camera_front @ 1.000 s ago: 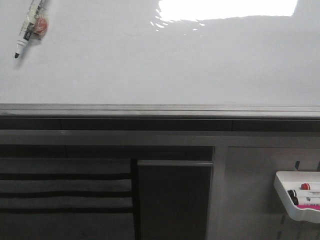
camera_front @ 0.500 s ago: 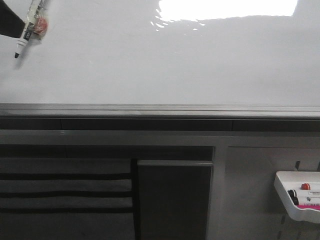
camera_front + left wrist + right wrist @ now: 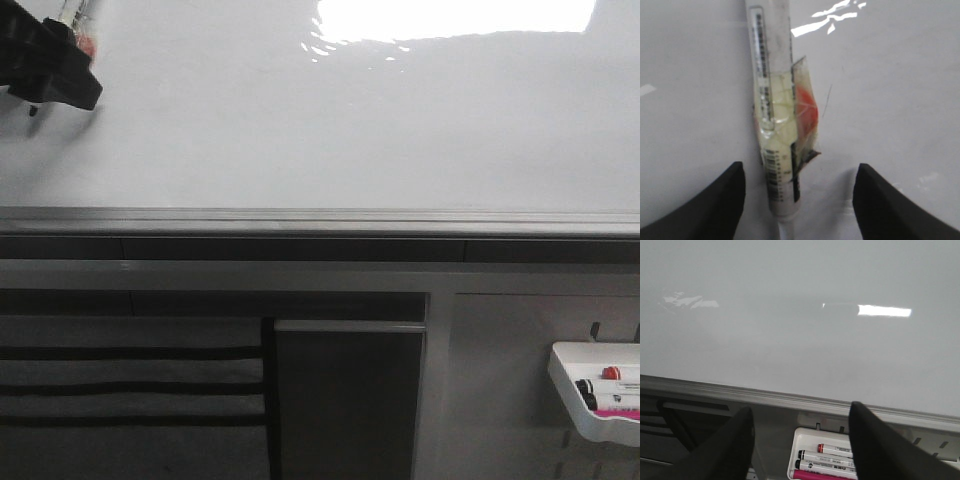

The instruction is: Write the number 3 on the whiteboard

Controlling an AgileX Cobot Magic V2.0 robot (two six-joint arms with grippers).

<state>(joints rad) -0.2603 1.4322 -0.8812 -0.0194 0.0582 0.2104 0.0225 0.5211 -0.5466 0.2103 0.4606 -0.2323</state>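
The whiteboard (image 3: 330, 130) fills the upper front view, glossy, with a grey bottom rail (image 3: 320, 220). No number 3 shows on it. A marker (image 3: 772, 110) with a barcode label hangs on the board, held by clear tape over a red disc (image 3: 807, 110). My left gripper (image 3: 50, 75) is at the board's upper left and covers the marker's lower part; the marker's top (image 3: 72, 12) and black tip (image 3: 33, 110) show. In the left wrist view the gripper (image 3: 800, 172) is open, with the marker between the jaws, nearer one finger and touching neither. My right gripper (image 3: 801, 412) is open and empty.
A small white tray (image 3: 565, 375) hangs below the board at the lower right, holding several markers (image 3: 835, 457). The right gripper hovers in front of that tray and the rail. Dark cabinet panels (image 3: 345, 400) lie below the rail.
My left gripper has come into the front view from the left and now covers the lower part of the hanging marker. The marker has not moved.
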